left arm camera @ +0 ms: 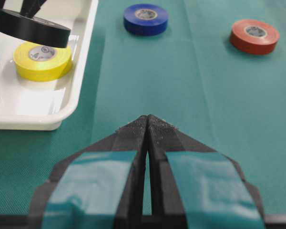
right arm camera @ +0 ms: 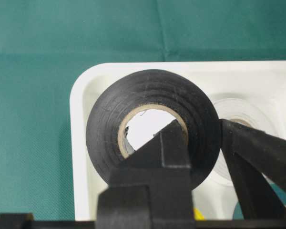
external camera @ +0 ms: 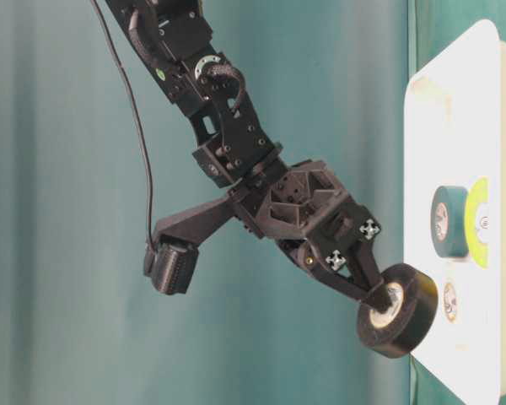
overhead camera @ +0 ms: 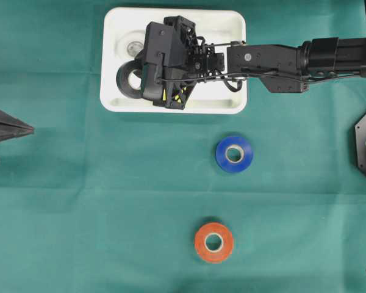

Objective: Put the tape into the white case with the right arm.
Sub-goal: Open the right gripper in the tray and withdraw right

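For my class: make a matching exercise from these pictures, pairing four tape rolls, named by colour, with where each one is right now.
Rolls:
1. black tape
2. yellow tape
3. blue tape
4. orange tape

Places:
A. on the green cloth, nearer the white case
B. held in the right claw above the case
C. lying inside the case
D. on the cloth, farther from the case

Pairs: 1-B, 2-C, 3-A, 4-D
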Action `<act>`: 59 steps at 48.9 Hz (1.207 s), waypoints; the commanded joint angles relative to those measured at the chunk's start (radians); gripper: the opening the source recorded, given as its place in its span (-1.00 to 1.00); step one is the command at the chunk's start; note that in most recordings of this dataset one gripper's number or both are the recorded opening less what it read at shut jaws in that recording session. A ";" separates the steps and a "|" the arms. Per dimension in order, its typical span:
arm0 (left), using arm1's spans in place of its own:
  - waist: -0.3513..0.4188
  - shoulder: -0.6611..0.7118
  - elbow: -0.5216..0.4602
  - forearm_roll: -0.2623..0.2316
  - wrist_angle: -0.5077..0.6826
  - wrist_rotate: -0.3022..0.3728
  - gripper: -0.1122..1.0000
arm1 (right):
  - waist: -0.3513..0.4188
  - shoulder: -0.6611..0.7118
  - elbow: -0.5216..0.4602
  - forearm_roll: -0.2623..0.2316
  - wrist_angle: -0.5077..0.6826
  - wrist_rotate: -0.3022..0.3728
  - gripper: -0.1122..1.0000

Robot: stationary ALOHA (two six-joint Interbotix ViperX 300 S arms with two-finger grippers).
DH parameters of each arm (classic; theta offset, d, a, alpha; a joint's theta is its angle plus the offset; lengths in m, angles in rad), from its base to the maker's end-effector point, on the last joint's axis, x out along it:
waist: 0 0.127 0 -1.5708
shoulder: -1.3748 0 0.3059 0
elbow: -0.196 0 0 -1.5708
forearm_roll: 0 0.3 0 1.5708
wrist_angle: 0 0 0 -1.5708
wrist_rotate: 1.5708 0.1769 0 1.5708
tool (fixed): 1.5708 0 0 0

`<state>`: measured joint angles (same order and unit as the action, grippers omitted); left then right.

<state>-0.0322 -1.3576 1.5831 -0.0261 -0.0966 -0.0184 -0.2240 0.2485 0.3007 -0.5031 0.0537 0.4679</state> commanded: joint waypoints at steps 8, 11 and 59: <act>-0.003 0.008 -0.011 0.002 -0.005 0.000 -0.79 | -0.002 -0.008 -0.026 -0.003 -0.009 -0.002 -0.79; -0.002 0.008 -0.011 0.002 -0.005 0.000 -0.79 | -0.002 -0.005 -0.026 -0.003 -0.009 -0.002 -0.79; -0.003 0.008 -0.011 0.003 -0.005 0.000 -0.79 | -0.002 -0.060 0.066 -0.003 0.005 -0.003 0.39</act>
<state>-0.0337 -1.3576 1.5831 -0.0245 -0.0966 -0.0184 -0.2255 0.2592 0.3543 -0.5047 0.0568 0.4648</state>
